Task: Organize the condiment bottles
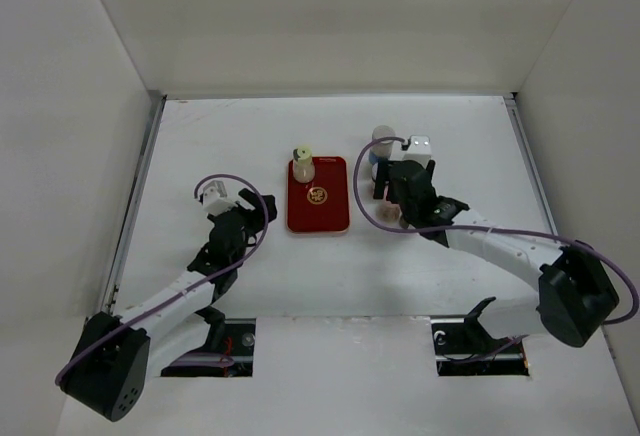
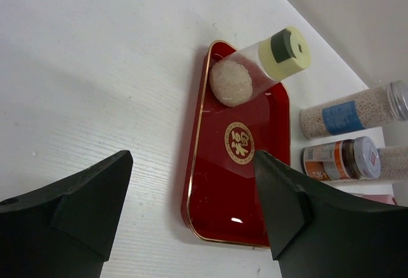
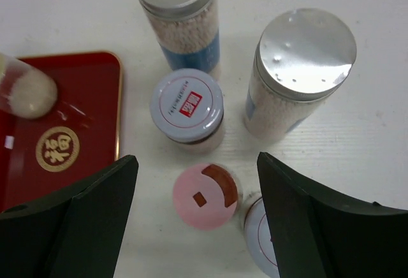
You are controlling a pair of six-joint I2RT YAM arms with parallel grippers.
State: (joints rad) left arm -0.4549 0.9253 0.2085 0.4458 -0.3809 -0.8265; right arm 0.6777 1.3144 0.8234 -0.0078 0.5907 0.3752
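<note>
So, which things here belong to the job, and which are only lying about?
Job: yellow-capped bottle, pink-capped bottle, two short white-lidded bottles, two tall silver-capped bottles, red tray.
Other: white table.

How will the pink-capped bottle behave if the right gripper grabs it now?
The pink-capped bottle looks small and upright, so it is probably light and stable. Its round body may slip or twist in a grasp. A white-lidded bottle sits tight beside it and could get knocked.
</note>
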